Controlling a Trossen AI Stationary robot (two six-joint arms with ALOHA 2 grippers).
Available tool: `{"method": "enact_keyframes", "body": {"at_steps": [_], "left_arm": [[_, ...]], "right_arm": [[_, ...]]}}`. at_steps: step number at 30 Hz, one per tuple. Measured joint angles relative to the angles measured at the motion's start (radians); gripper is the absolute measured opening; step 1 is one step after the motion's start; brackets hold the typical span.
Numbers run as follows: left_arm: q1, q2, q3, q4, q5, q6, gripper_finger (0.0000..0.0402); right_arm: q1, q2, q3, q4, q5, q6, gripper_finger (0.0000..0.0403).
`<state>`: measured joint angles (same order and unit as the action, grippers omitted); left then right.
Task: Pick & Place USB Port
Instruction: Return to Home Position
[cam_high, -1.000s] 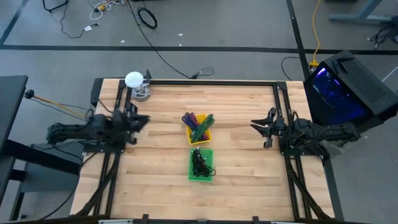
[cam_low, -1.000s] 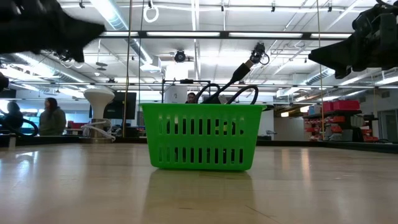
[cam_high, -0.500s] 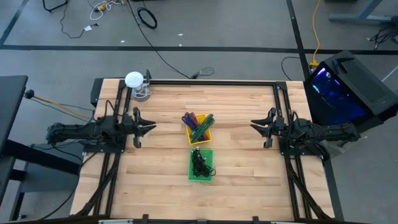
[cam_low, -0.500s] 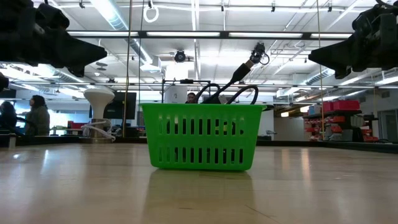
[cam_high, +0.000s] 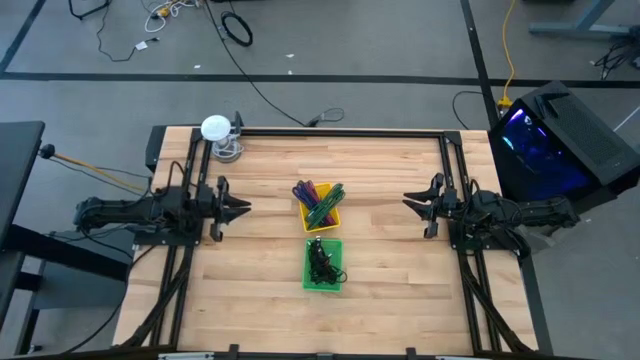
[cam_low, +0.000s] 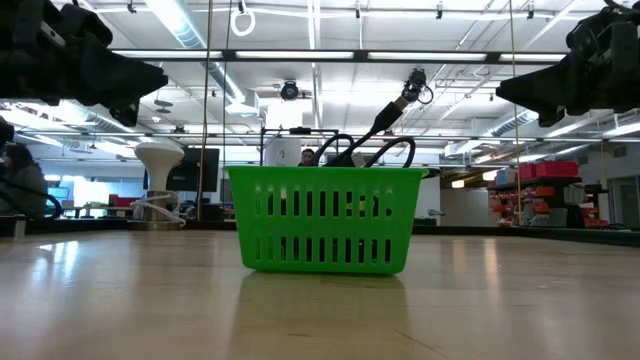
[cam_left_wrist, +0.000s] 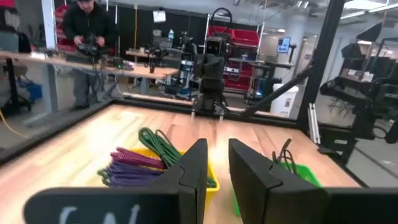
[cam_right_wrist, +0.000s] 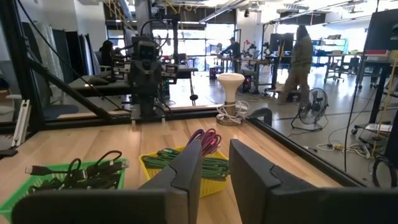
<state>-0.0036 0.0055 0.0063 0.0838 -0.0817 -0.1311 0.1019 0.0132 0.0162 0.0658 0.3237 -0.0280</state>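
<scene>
One yellow bin sits beside green bin; left pincer lettering blurred.

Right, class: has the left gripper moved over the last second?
Yes. In the high view the left gripper has shifted a little farther from the white lamp, down the picture.

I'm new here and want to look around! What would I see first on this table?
Two bright bins sit in the middle of the table: the yellow bin holds green and purple cables, and the green bin next to it holds black cables. The dark left claw and right claw hang at opposite sides, both empty.
</scene>
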Motion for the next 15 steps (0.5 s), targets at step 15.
{"method": "enact_keyframes", "body": {"at_steps": [15], "left_arm": [[0.000,0.001,0.000,0.007,0.000,-0.022,0.0069]], "right_arm": [[0.000,0.000,0.000,0.000,0.000,0.000,0.0084]]}}
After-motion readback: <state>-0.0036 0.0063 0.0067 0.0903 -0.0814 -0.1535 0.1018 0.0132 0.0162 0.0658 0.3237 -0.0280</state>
